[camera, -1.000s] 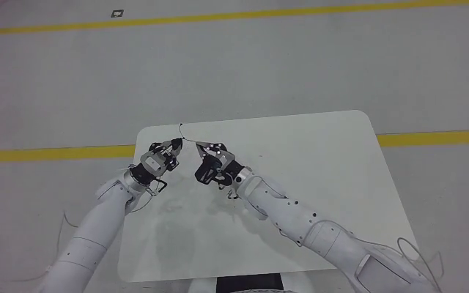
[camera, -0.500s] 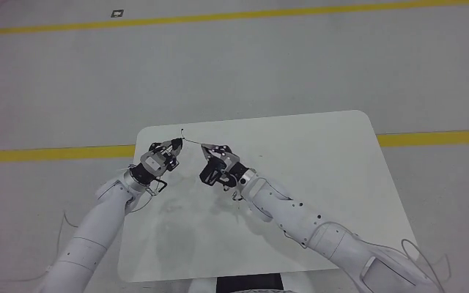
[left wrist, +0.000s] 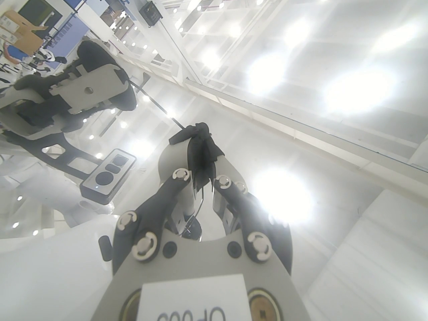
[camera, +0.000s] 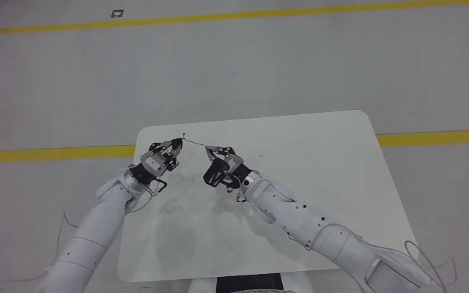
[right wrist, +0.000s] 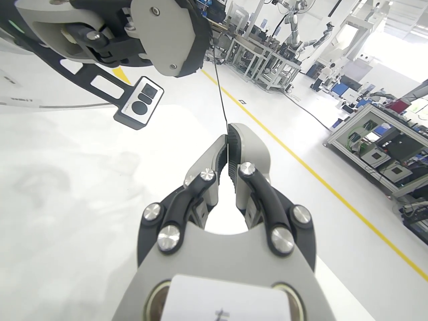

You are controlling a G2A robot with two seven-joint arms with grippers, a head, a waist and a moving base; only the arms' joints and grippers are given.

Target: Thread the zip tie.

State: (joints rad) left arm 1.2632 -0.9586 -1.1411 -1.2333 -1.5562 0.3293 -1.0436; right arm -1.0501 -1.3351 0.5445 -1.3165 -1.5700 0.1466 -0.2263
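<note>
A thin black zip tie (camera: 193, 142) is stretched between my two grippers above the far left corner of the white table (camera: 315, 146). My left gripper (camera: 174, 146) is shut on one end; in its wrist view the fingers (left wrist: 200, 165) pinch the tie's black end, and the strap (left wrist: 157, 105) runs off to the right gripper (left wrist: 130, 81). My right gripper (camera: 208, 149) is shut on the strap. In the right wrist view its fingertips (right wrist: 228, 135) clamp the strap (right wrist: 220, 95), which rises to the left gripper (right wrist: 200, 41). A short tip pokes out beyond the left gripper.
Both grippers hang near the table's far edge, with grey floor and a yellow line (camera: 66, 153) beyond it. Bare tabletop stretches to the right and toward the front. Workbenches (right wrist: 264, 61) stand far off in the room.
My right gripper has slid to the right, away from the left one, drawing the strap straighter. The tip beyond the left gripper has grown shorter. The left arm has held still.
</note>
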